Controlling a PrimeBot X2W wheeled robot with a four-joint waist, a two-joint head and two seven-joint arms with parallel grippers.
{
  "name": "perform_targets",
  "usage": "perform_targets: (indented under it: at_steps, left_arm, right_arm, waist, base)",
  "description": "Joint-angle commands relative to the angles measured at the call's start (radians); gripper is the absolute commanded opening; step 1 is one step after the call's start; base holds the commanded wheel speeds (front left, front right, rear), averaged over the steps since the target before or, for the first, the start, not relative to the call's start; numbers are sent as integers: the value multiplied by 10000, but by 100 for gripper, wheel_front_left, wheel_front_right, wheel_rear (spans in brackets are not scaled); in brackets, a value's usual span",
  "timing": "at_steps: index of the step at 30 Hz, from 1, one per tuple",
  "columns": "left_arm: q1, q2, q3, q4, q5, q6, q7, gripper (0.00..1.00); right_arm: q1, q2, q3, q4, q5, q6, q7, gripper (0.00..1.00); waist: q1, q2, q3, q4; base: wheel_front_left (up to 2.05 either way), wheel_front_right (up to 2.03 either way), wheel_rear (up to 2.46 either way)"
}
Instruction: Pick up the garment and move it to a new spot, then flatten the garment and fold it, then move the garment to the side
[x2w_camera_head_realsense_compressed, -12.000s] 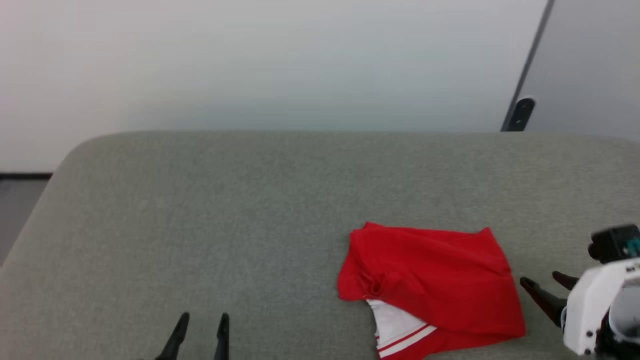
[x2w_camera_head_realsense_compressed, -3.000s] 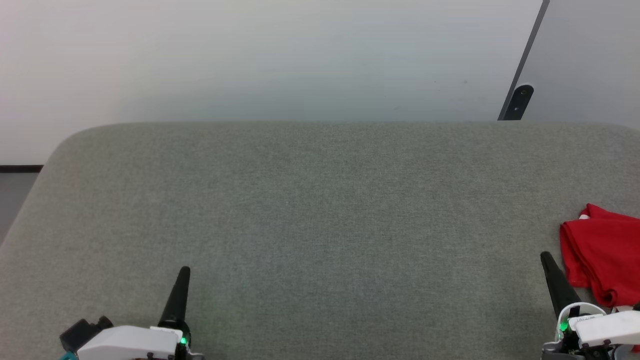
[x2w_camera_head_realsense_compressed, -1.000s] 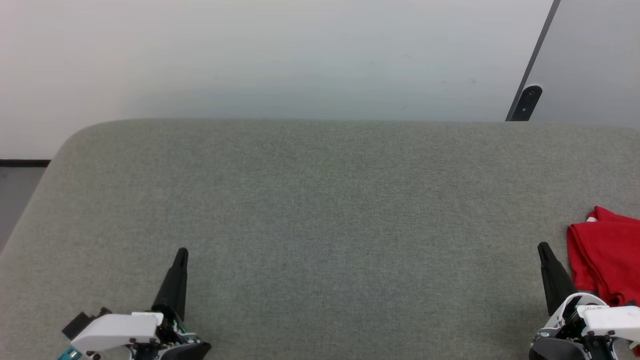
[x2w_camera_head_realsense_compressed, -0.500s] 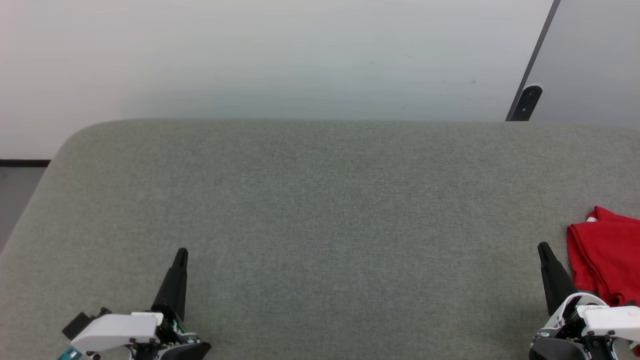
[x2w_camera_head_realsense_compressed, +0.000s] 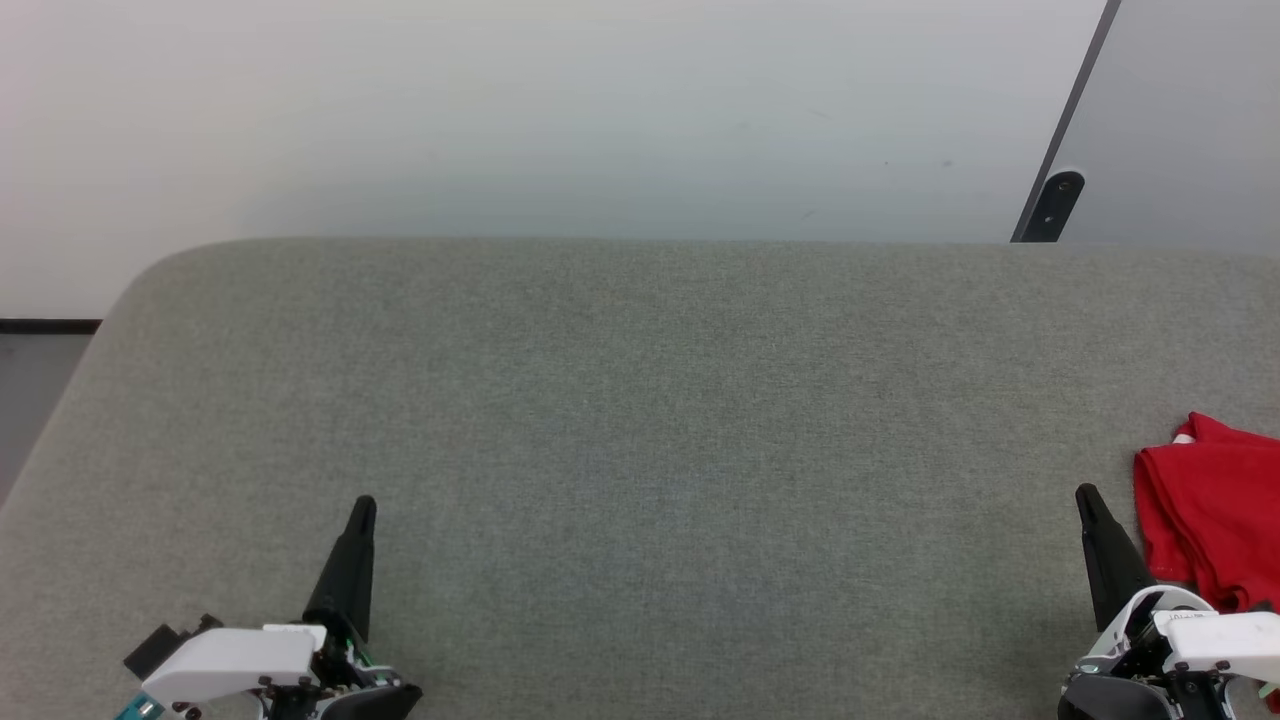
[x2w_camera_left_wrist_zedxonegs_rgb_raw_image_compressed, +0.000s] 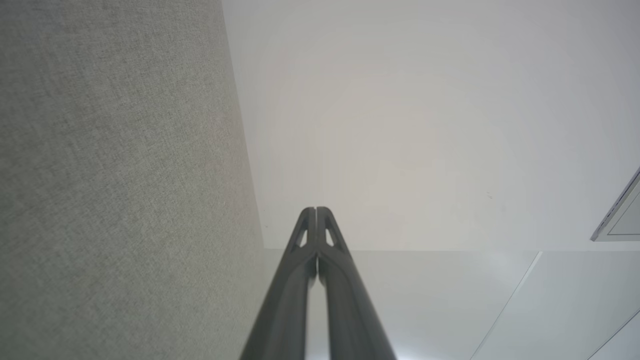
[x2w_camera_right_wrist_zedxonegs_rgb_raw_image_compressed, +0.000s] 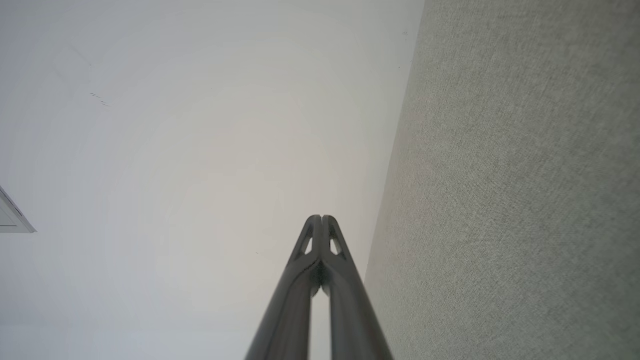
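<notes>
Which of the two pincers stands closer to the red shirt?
The right pincer: it stands just beside the red shirt, while the left pincer is far across the grey surface.

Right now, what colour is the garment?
Red, with a bit of white at its top edge; the garment shows best in the head view.

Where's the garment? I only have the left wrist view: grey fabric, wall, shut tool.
Observer: Head view has the garment lying folded at the far right of the grey padded surface, partly cut off by the frame edge.
Operator: Right tool on it?
Observer: No. The right tool is shut and empty, its tip just left of the cloth.
Operator: Any print visible?
Observer: No print, mostly plain red folds, with a sliver of white at the top corner.
</notes>
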Motion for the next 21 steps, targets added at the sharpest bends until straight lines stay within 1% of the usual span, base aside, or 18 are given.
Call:
perform_targets:
  at_steps: [1,21]
  left_arm:
    - [-100,-18,28,13,24,-49,16,0]
    - [-102,-31,49,14,42,-49,32,0]
  right_arm:
    - [-33,27,-10,3,42,-3,-21,0]
    - [-33,27,-9,3,43,-3,-22,0]
  waist:
    - [0,-1,0,0]
    - [0,-1,0,0]
  base:
    - [0,0,0]
    - [0,0,0]
